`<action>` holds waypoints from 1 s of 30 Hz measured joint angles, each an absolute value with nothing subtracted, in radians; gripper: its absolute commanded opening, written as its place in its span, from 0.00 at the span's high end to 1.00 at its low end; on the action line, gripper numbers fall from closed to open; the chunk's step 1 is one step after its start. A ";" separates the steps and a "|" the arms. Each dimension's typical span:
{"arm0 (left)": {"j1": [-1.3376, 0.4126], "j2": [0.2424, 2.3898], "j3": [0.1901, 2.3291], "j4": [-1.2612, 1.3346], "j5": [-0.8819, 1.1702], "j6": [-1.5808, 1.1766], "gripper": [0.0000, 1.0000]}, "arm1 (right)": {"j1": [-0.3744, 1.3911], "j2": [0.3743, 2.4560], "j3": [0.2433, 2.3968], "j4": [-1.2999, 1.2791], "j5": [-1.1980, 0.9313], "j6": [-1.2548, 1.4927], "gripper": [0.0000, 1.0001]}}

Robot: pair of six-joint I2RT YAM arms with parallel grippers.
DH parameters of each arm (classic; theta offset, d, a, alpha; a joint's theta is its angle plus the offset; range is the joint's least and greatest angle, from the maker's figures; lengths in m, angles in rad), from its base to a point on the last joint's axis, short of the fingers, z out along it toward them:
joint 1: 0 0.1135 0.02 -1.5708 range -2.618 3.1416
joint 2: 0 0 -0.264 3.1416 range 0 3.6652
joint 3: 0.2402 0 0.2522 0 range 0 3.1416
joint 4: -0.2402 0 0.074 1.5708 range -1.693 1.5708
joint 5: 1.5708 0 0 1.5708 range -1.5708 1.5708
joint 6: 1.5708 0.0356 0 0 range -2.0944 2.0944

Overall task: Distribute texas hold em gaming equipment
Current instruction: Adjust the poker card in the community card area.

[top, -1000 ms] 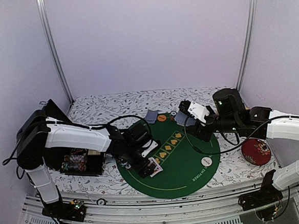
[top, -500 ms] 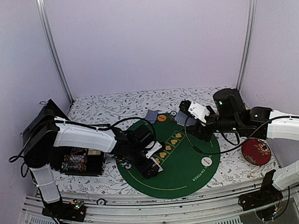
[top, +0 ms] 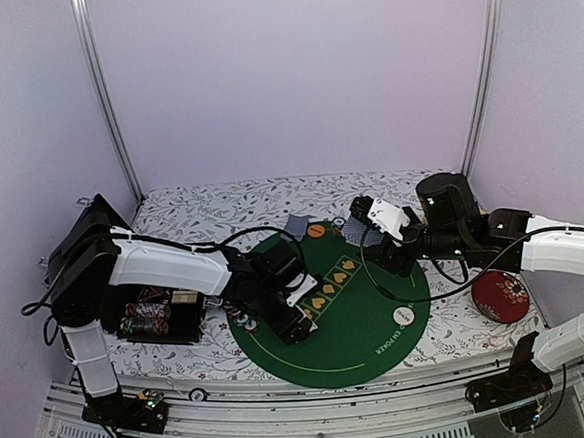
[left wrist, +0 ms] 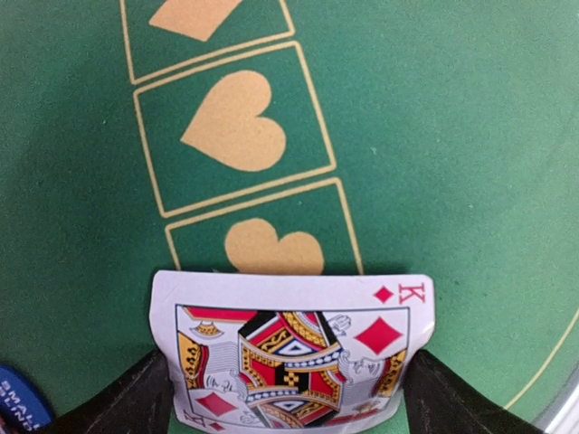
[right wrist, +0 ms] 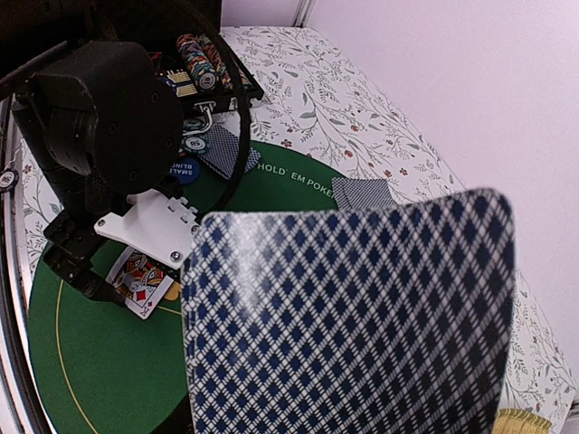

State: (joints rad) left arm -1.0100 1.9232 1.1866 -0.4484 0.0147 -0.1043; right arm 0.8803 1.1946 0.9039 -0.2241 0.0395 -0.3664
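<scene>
Left fingers (left wrist: pixel 136 398) are clamping the king of diamonds (left wrist: pixel 289 357) crosswise, face-up; printed box (left wrist: pixel 262 244) lying just ahead. Right fingers (top: pixel 370 234) are pinching a blue-backed card (right wrist: pixel 353 316).

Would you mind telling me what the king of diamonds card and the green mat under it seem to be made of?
King of diamonds card: likely coated paper or thin plastic; it bows slightly, crisply printed. Green mat: probably felt or fabric; matte, no glare.

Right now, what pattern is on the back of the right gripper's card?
Card: blue-white diamond lattice; right wrist view.
</scene>
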 measured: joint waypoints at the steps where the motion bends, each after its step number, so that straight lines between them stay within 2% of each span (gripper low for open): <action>1: -1.010 1.924 1.187 -0.447 0.008 -0.109 0.12 | 0.880 1.195 0.904 -0.224 0.039 -0.366 0.55; 30: -0.999 1.938 1.198 -0.387 -0.030 -0.213 0.11 | 0.880 1.195 0.904 -0.224 0.039 -0.367 0.55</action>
State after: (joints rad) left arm -0.9993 1.9385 1.1984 -0.3870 -0.0299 -0.2131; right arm 0.8803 1.1950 0.9039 -0.2245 0.0395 -0.3668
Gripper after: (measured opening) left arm 0.890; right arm 0.451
